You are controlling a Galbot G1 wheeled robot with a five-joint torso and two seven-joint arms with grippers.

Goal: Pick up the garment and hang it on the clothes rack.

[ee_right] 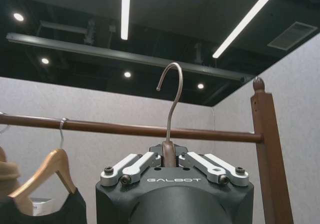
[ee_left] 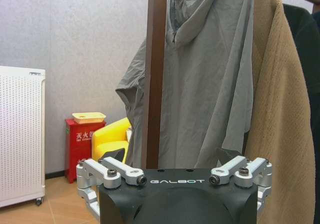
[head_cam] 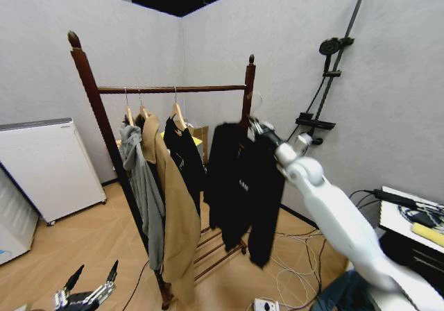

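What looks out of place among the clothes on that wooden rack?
The black garment isn't on the rod. The right gripper, shut on its hanger, holds it beside the clothes rack, hook free of the rod. The left gripper waits low.

The garment [head_cam: 239, 186] hides the clothes rack's [head_cam: 173, 89] right post base; small chest print unreadable.

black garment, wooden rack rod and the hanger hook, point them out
plain black long-sleeved garment [head_cam: 239, 186], head view, middle of its front
dark red-brown wooden clothes rack [head_cam: 173, 89], head view, horizontal rod
metal hanger hook [ee_right: 172, 99], right wrist view, curved shaft above the right tool
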